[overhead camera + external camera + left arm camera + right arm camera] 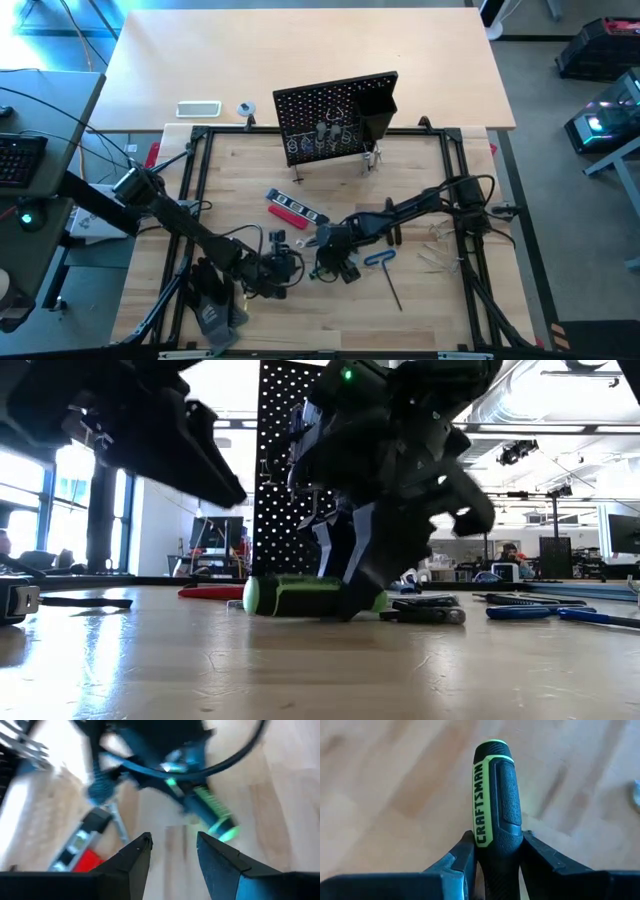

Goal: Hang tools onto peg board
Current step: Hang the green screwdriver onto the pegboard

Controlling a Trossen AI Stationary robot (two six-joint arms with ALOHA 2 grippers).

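Observation:
A green-and-black screwdriver (300, 597) lies on its side on the wooden table, near the middle. My right gripper (322, 262) is down on it, shut on its handle (492, 790). My left gripper (173, 842) hovers just left of it, above the table, open with nothing between its fingers. The black peg board (335, 115) stands upright at the table's far side, with a box bin at its right end. A red-and-black flat tool (295, 208) and a blue-handled hex key (383, 260) lie on the table. My right gripper pinches the two sides of the screwdriver's handle (495, 835) between its fingers, well back from the green butt end (492, 744), which sticks out beyond the fingertips. The fingers (360, 560) slant down from above. The screwdriver lies flat on the table.
Black work gloves (215, 300) lie at the near left under my left arm. A white flat device (198, 109) sits far left, beyond the frame. Dark and blue-handled tools (530, 610) lie to the right of the screwdriver. Bare wood lies between the tools and the peg board.

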